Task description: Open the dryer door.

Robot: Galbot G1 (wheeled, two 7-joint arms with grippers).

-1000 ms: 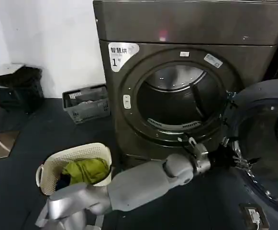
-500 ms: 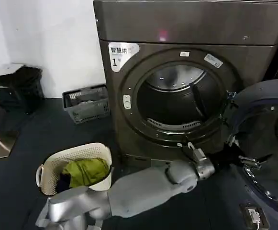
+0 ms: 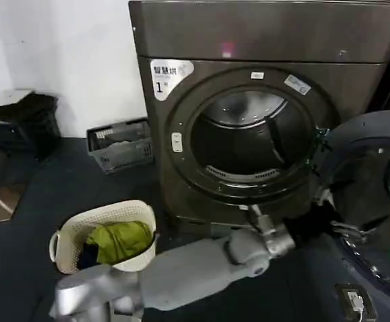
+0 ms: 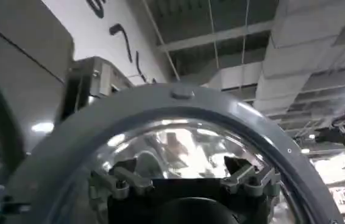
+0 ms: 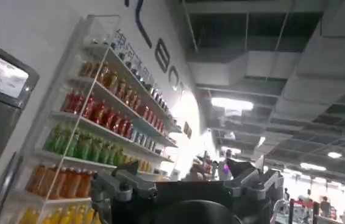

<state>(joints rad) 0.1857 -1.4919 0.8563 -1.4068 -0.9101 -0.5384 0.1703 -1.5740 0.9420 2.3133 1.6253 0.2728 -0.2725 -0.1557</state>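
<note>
We are looking at the dryer, a dark metallic front-loader taking up most of the head view, its white "1" sticker at upper left of the front and a small pink light glowing on the top panel. Its drum opening is standing fully exposed. The dryer door is hanging swung wide open on the right side of the machine, its grey rim and glass facing the robot; in the left wrist view the door's rim is arching close over the camera. The left arm is reaching across the floor in front of the dryer, and the left gripper is sitting against the lower inner part of the door; its fingers are spreading apart, released, gripping nothing that we can make out. The right gripper is pointing up toward shelves of bottled drinks, fingers likewise spread and empty. On the floor, a cream laundry basket is holding green clothes, and a grey crate is resting near the wall.
</note>
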